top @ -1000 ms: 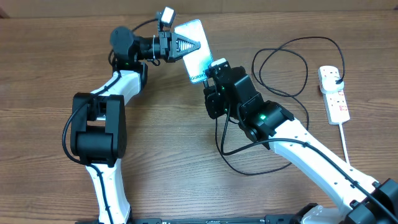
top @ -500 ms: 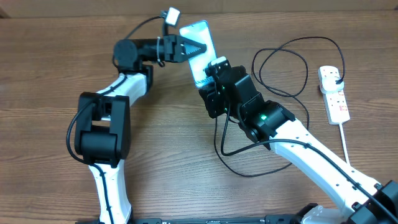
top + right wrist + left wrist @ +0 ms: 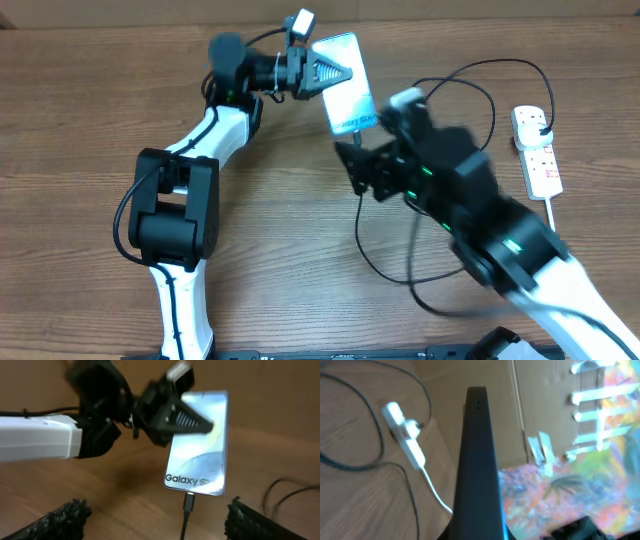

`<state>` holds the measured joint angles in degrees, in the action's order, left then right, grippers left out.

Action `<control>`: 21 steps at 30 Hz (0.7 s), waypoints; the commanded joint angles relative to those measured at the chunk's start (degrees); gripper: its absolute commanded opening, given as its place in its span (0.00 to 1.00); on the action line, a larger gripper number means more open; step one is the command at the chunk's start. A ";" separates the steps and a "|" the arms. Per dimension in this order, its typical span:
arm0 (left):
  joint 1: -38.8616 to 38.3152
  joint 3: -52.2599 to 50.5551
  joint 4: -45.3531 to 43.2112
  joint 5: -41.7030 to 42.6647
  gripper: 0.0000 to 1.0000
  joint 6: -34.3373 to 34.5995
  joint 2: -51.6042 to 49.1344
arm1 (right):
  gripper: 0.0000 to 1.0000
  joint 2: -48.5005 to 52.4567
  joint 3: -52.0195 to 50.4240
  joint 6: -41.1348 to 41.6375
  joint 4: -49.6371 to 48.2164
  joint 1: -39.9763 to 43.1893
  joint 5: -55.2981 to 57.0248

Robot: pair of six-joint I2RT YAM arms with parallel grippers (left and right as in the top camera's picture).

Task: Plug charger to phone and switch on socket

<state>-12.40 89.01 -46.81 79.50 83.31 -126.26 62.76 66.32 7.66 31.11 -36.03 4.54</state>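
Left hand [image 3: 338, 72] pinching phone [image 3: 350, 102], charger [image 3: 188, 504] meeting its lower edge, right hand [image 3: 157, 521] spread just below

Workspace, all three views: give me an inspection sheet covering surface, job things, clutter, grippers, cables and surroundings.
Surface: wooden table, brown grain, no marks seen.
Job's things: phone screen lit; connector at its bottom port, apparently seated. socket on the robot's right, white plug in its far outlet; switch state unreadable.
Clutter: nothing seen.
Grippers: left gripper shut on the phone; right gripper open, just below the connector, holding nothing.
Cables: charger cable loops loosely across the table; white cord runs from the socket toward the near edge.
Surroundings: plain wall; blurred colourful patch, unidentifiable.
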 commanded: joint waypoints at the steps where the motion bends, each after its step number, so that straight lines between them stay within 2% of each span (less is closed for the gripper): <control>1: -1.57 8.24 18.18 -8.79 0.04 -22.75 0.92 | 0.96 -5.16 1.68 0.37 2.01 0.11 9.70; 2: -2.03 10.19 25.53 -11.19 0.04 -27.80 0.92 | 0.97 -6.08 1.68 1.31 2.49 0.11 11.58; 3: -3.15 14.08 40.65 -16.44 0.04 -38.40 0.92 | 0.98 -7.48 1.66 3.13 3.48 0.11 15.08; 5: -4.31 17.11 54.62 -21.57 0.04 -48.85 0.92 | 0.99 -8.20 1.66 4.48 4.13 0.11 18.16; 12: -4.83 18.29 89.18 -28.81 0.04 -79.52 0.87 | 1.00 -6.14 1.62 5.40 3.02 0.11 19.06; 14: -4.24 18.29 96.37 -28.92 0.04 -86.36 0.87 | 1.00 -4.70 1.62 7.45 1.86 0.15 19.04; 17: -3.39 18.16 102.16 -29.35 0.04 -93.29 0.87 | 1.00 -1.77 1.62 10.75 -0.20 0.15 18.99; 21: -2.58 16.96 101.77 -31.71 0.04 -93.55 0.68 | 1.00 2.60 1.62 15.54 -1.42 0.15 18.97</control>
<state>-15.90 105.97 55.68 49.19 -2.22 -126.37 62.87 66.85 17.80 30.33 -36.03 22.70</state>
